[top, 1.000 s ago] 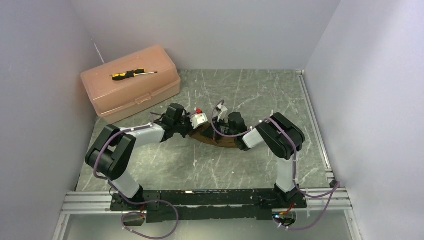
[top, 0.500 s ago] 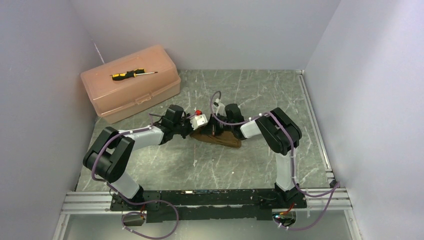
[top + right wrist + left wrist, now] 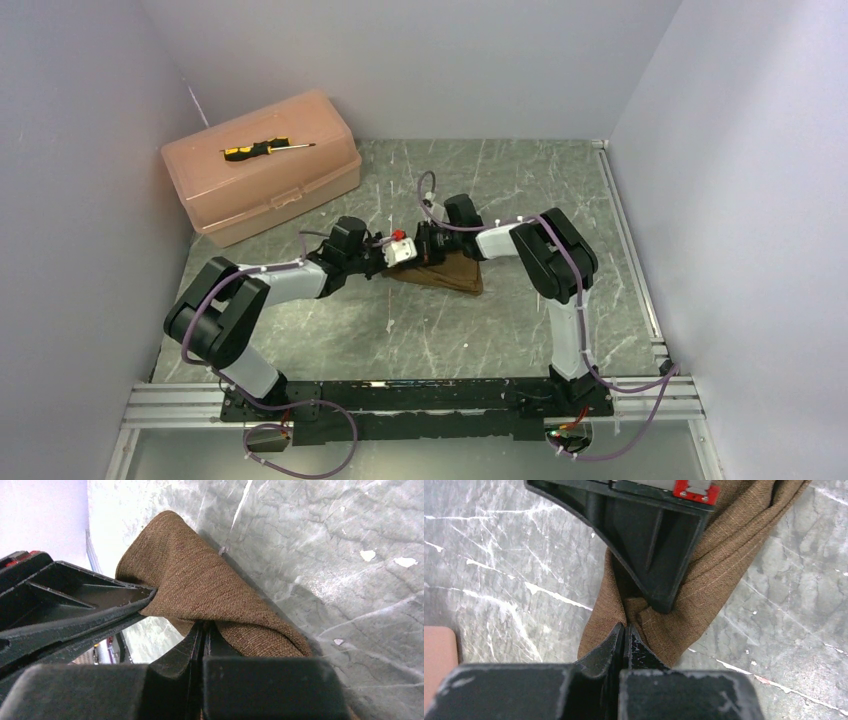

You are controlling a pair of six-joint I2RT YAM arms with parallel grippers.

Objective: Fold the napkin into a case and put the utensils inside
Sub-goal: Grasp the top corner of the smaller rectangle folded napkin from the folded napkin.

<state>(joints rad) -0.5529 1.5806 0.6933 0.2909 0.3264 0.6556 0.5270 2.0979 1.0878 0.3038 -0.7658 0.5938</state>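
Left claw (image 3: 624, 630) and right claw (image 3: 202, 630) both clenched on the napkin (image 3: 445, 273), brown woven cloth, bunched mid-desk (image 3: 340, 330), marbled grey. Far left: closed pink plastic box (image 3: 262, 170), screwdriver (image 3: 262, 149) on lid.

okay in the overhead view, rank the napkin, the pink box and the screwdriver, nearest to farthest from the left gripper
From the left gripper:
1. napkin, pinched in its jaws, mid-table.
2. pink box, far left corner.
3. screwdriver, lying on that box's lid, slightly beyond its near wall.
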